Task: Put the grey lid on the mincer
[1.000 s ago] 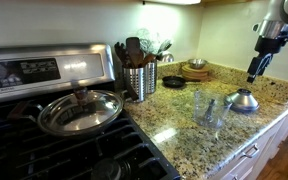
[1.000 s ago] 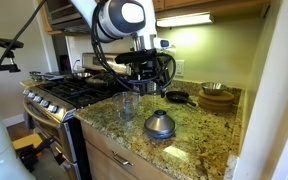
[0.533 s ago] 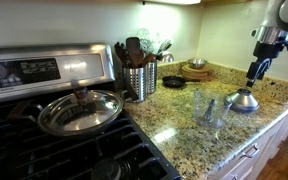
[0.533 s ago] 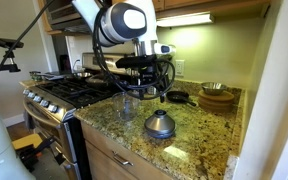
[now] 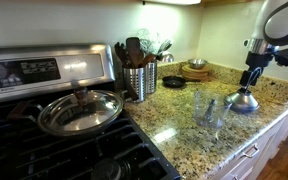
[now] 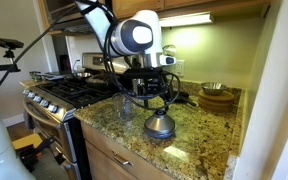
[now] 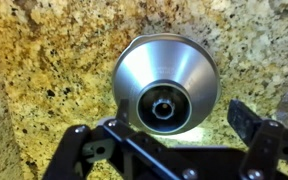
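Note:
The grey lid [image 5: 243, 100] is a small dome with a raised knob. It rests on the granite counter and also shows in an exterior view [image 6: 160, 124] and the wrist view [image 7: 165, 83]. The mincer [image 5: 210, 108] is a clear cup standing next to it, seen also in an exterior view [image 6: 127, 105]. My gripper [image 5: 250, 82] hangs just above the lid, as another exterior view [image 6: 155, 100] also shows. In the wrist view its fingers [image 7: 172, 124] are spread apart on either side of the knob, open and empty.
A ribbed steel utensil holder [image 5: 139, 80] stands by the stove. A lidded pan sits on the burners. A small black skillet [image 5: 173, 82] and a metal bowl on round wooden boards [image 5: 195, 70] sit at the back. The counter's front edge is close to the lid.
My gripper has moved down and toward the grey lid, from well above it to just over it. The lid and mincer have not moved.

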`<action>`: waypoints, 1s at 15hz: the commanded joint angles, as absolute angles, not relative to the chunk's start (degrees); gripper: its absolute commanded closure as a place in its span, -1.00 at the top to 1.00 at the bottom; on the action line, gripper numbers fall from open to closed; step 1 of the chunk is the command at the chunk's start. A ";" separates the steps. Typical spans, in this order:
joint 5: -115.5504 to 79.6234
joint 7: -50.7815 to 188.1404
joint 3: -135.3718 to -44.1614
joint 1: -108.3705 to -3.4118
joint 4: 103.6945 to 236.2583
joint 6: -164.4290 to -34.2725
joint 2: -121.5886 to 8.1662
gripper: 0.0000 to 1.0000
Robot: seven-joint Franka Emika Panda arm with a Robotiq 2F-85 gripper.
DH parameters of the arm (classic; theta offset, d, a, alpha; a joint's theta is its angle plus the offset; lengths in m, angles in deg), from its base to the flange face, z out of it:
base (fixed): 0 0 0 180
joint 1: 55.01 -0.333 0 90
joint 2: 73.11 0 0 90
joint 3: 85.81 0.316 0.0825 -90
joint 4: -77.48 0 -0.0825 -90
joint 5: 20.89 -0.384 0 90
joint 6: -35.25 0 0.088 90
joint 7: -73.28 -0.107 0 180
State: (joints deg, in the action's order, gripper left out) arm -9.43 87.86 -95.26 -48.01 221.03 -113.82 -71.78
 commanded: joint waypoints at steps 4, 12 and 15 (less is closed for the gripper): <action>-10.85 87.97 -95.11 -46.71 217.68 -115.49 -66.87 1.00; -13.01 88.81 -94.79 -46.01 215.82 -115.81 -64.06 0.49; -13.54 88.88 -94.80 -45.87 215.56 -115.85 -63.87 0.18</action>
State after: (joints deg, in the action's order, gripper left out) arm -12.07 87.88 -95.32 -47.13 216.32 -114.77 -64.58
